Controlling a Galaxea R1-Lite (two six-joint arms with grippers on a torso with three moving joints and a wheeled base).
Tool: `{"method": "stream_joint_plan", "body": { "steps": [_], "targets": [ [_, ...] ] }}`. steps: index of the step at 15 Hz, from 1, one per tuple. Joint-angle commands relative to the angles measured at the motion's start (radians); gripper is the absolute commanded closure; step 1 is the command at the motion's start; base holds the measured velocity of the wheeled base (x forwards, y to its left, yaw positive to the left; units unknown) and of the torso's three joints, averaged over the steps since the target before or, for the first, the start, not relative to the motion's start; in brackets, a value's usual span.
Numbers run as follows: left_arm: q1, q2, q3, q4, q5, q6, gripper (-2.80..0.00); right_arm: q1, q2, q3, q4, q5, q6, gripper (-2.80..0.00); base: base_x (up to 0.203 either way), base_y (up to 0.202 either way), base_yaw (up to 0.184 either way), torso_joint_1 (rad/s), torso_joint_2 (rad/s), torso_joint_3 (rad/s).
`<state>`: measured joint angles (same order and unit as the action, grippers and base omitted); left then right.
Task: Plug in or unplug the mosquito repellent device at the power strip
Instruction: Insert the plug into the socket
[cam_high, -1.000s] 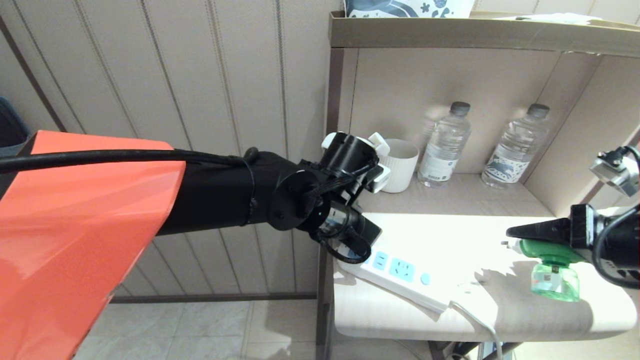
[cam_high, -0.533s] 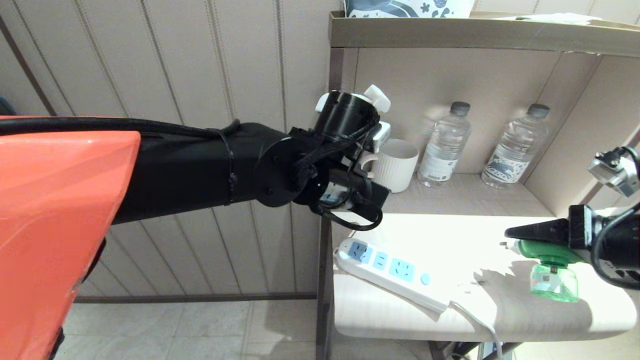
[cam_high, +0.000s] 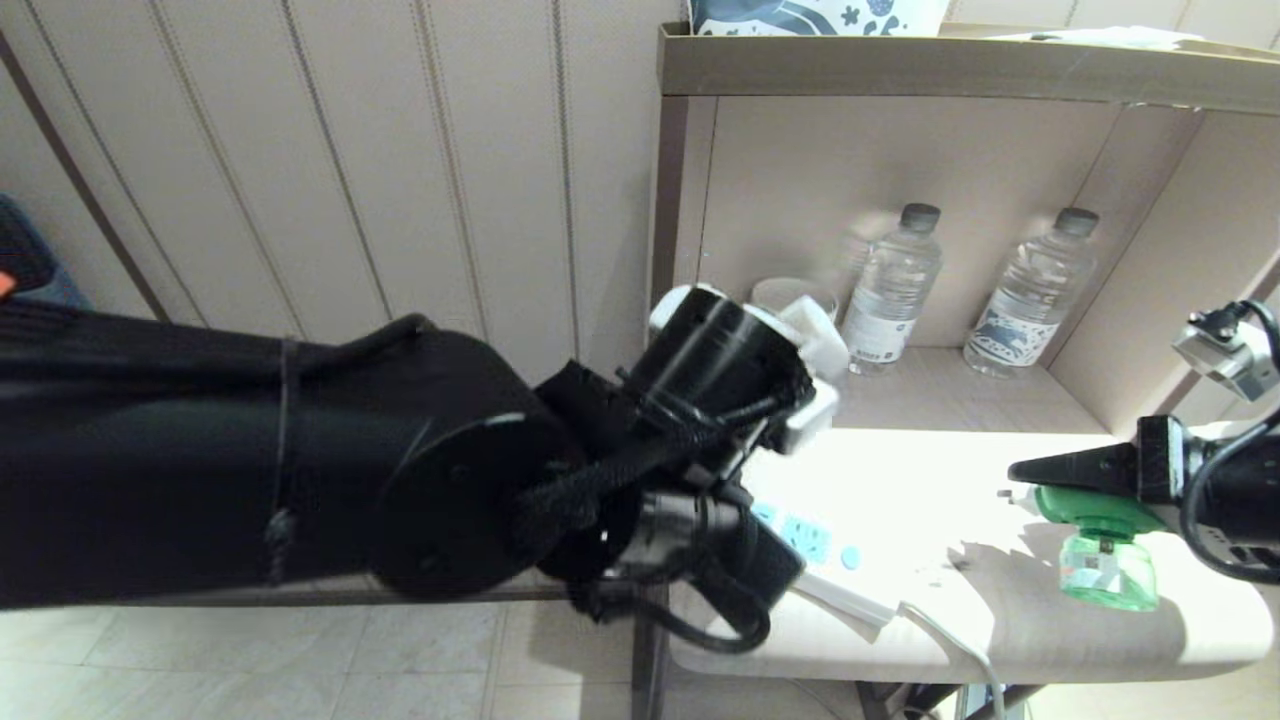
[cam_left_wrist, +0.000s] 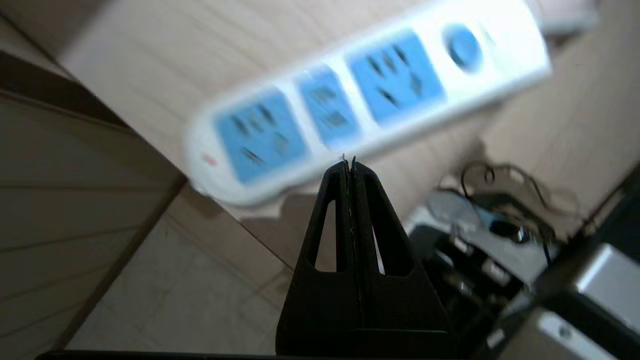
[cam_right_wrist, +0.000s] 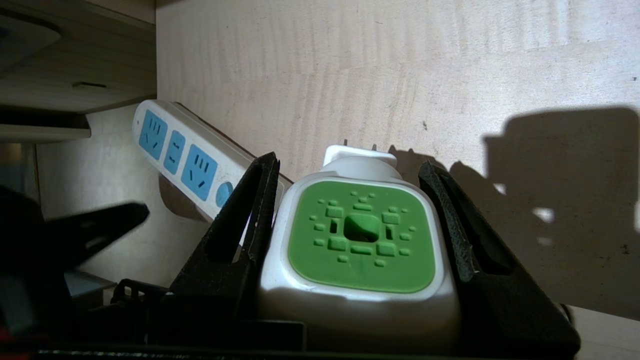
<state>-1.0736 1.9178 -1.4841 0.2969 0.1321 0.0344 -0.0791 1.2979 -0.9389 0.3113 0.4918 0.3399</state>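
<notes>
1. A pale wood counter (cam_high: 900, 470) sits in a niche beside a panelled wall (cam_high: 350, 180); a shelf (cam_high: 960, 65) runs above it and tiled floor (cam_high: 300, 660) lies below.
2. Two water bottles (cam_high: 888, 290) stand at the counter's back edge, with a white cup (cam_high: 790, 297) near the back left corner, partly hidden by the arm.
3. The strip (cam_high: 815, 560) lies slantwise near the front left corner, all three sockets empty, its cord (cam_high: 960, 645) dropping over the front edge.
4. The left gripper (cam_left_wrist: 350, 167) hangs above the strip's front left end, jaws clenched together, empty.
5. The right gripper (cam_right_wrist: 350, 200) is tilted over the counter's right end, jaws grasping the device (cam_high: 1100, 540) by its white body, prongs toward the strip, well apart from it.
</notes>
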Motion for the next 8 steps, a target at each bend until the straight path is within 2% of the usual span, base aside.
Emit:
{"method": "stream_joint_plan", "body": {
  "steps": [1, 4, 8],
  "targets": [
    [-0.116, -0.069, 0.103, -0.006, 0.0, 0.002, 0.0, -0.001, -0.003, 0.009, 0.002, 0.004, 0.002, 0.0, 0.0, 0.0, 0.0, 0.0, 0.0, 0.0],
    [-0.192, -0.003, 0.121, -0.01, 0.01, 0.004, 0.0, -0.004, -0.003, 0.014, 0.002, 0.004, 0.002, 0.0, 0.0, 0.0, 0.0, 0.0, 0.0, 0.0],
    [-0.228, 0.136, 0.066, -0.044, 0.049, 0.007, 0.0, -0.016, -0.006, 0.012, 0.0, 0.004, 0.002, 0.0, 0.0, 0.0, 0.0, 0.0, 0.0, 0.0]
  ]
}}
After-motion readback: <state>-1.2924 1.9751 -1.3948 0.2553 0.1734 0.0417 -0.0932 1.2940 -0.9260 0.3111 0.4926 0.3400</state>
